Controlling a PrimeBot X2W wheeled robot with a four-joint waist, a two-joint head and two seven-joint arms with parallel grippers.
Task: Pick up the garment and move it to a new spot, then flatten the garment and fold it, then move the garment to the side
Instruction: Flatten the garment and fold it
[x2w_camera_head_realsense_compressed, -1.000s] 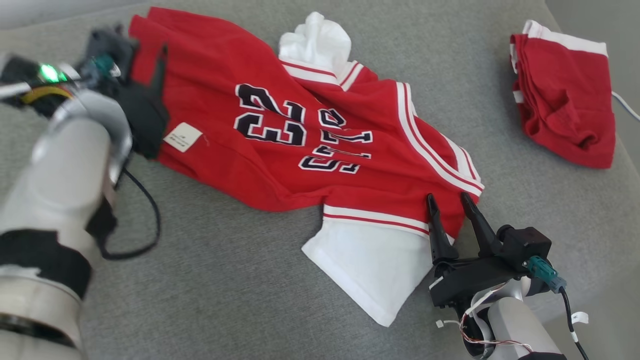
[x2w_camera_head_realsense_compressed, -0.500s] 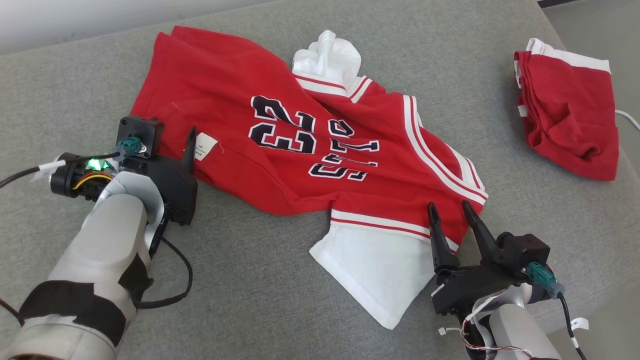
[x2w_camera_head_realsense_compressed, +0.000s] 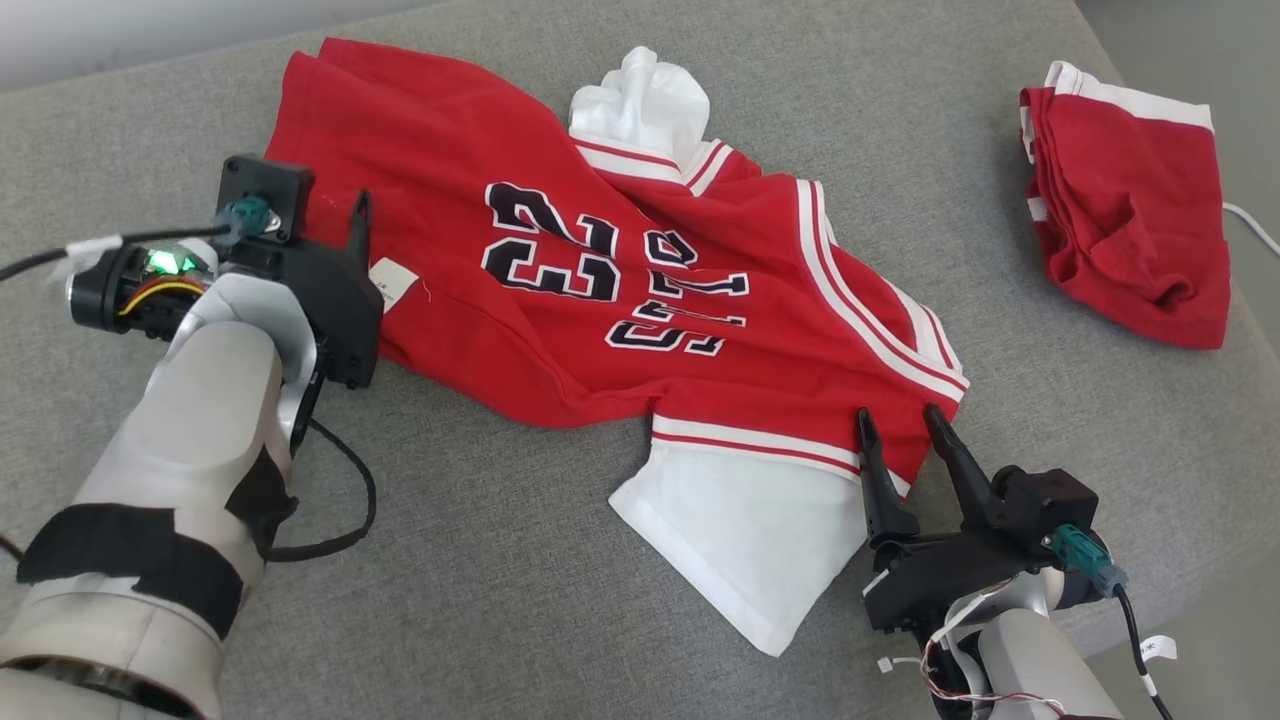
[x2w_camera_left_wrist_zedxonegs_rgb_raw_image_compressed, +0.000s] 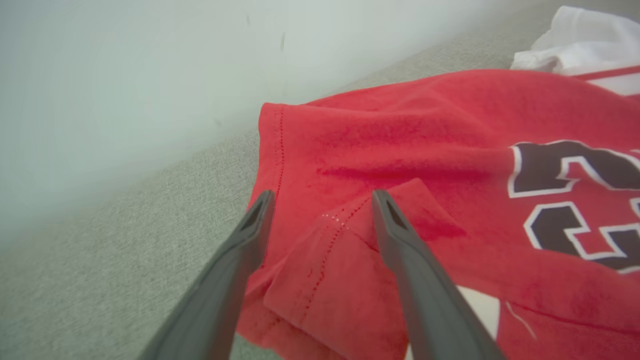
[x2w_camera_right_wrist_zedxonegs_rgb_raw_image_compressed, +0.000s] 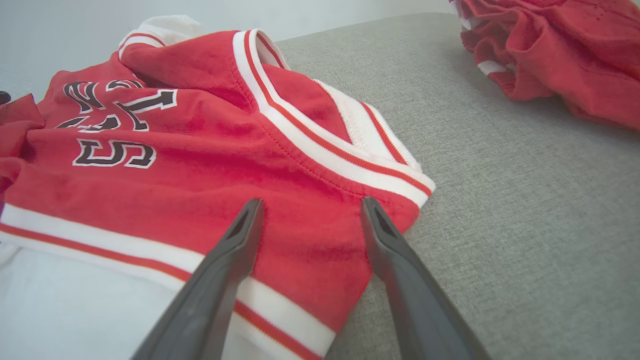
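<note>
1 jersey (x2w_camera_head_realsense_compressed: 560, 330) centre, 1 red bundle (x2w_camera_head_realsense_compressed: 1130, 210) far right. 2 tools spread, empty: left gripper (x2w_camera_left_wrist_zedxonegs_rgb_raw_image_compressed: 322, 196) at left hem, right gripper (x2w_camera_head_realsense_compressed: 897, 415) at near-right edge. Grey cushion (x2w_camera_head_realsense_compressed: 500, 560) open near-left.

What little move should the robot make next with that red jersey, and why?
Probably dip both open jaws and pinch. The jersey lies rumpled and unheld; the left jaws frame its folded-over hem corner, the right jaws frame its shoulder edge, so gripping there should let it lift.
</note>
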